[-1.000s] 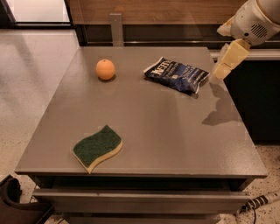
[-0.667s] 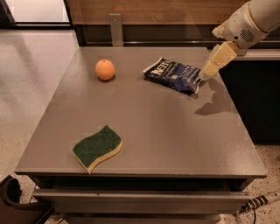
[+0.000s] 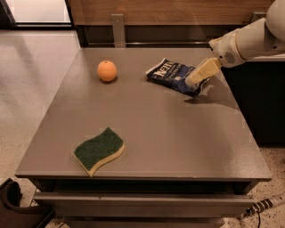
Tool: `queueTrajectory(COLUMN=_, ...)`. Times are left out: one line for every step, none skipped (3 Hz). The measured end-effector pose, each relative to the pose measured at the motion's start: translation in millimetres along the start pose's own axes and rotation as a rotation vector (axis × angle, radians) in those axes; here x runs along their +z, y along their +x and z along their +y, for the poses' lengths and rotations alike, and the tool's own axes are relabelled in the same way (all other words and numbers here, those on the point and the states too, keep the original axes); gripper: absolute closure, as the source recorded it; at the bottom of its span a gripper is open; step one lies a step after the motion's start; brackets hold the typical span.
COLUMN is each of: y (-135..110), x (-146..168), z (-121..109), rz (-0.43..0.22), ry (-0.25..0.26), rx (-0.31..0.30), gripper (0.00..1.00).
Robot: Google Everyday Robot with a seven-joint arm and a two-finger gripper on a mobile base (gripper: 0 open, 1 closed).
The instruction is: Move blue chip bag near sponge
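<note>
The blue chip bag point(image 3: 171, 75) lies flat at the back right of the grey table point(image 3: 178, 133), navy foil with white lettering. The sponge point(image 3: 99, 150), green on top with a yellow base, lies at the front left near the table's front edge. My gripper point(image 3: 195, 79) reaches in from the right on a white arm. Its tan fingers hang over the right end of the bag, just above or touching it.
An orange fruit point(image 3: 107, 71) sits at the back left of the table. A dark counter point(image 3: 262, 98) stands close on the right. A wooden wall panel point(image 3: 178, 11) runs behind the table. A dark object point(image 3: 13, 205) lies on the floor at the front left.
My gripper has moved left and down, from beyond the bag's right edge to over the bag's right end. The bag, the sponge and the orange have not moved.
</note>
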State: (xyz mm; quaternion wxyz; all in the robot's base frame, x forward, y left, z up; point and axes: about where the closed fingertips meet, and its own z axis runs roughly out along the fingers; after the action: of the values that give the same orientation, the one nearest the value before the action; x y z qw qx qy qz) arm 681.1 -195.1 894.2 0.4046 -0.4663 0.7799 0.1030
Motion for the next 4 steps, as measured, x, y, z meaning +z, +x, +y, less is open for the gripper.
queueTrajectory(y=0.0, x=0.1, z=0.0, rz=0.000, ry=0.000, rx=0.000, gripper=0.00)
queueTrajectory(y=10.2, x=25.5, z=-5.6, rz=-0.025, ry=-0.011, rx=0.050, gripper=0.00)
queueTrajectory(y=20.4, x=43.4, z=-10.8, rz=-0.069, ry=-0.022, rx=0.106, gripper=0.00)
queueTrajectory(y=31.1, x=56.6, z=-10.0, rz=-0.137, ry=-0.049, rx=0.173, gripper=0.23)
